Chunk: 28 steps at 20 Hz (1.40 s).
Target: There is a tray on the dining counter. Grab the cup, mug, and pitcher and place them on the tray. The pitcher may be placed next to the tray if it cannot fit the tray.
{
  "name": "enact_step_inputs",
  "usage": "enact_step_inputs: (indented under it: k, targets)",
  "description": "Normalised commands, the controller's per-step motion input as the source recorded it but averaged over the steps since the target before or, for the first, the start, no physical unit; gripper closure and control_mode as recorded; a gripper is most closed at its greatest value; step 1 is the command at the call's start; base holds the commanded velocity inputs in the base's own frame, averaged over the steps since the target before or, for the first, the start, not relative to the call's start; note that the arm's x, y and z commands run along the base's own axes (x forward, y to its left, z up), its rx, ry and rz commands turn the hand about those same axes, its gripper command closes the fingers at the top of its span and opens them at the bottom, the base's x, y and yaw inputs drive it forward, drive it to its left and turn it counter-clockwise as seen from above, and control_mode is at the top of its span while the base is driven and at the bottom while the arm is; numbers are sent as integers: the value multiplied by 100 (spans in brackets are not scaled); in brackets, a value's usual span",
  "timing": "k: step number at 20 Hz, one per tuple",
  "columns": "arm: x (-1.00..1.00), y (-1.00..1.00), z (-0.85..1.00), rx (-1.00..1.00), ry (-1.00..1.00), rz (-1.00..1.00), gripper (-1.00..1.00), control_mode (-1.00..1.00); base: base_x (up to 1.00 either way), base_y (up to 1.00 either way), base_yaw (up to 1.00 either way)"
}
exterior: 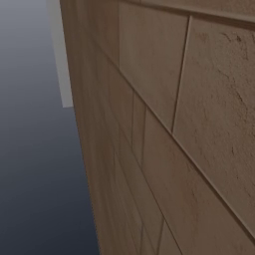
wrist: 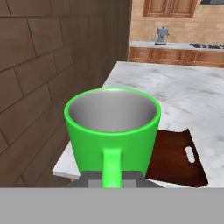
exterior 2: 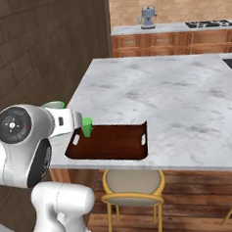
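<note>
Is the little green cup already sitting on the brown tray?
Yes, the cup stands upright inside the tray, near its left end on the dining counter.

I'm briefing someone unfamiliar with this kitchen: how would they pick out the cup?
Find the marble dining counter; at its near left corner lies a dark brown tray. The cup stands in the tray's far left corner: small, bright green, tapered, with no handle, unlike the handled mug.
</note>
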Motion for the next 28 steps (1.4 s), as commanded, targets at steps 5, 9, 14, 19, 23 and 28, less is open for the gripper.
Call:
enact_step_inputs:
  k: [5,9,14,19,23,28]
  targets:
    - [9,0,-25,0,0,22,100,-100,0,0,0]
    - [10,5,-37,-1,0,20,100,-100,0,0,0]
    - [27,1,-30,0,0,15,100,-100,0,0,0]
    - [38,0,-33,0,0,11,100,-100,0,0,0]
    - [33,0,-37,0,0,10,100,-100,0,0,0]
    - [29,0,-34,0,0,10,100,-100,0,0,0]
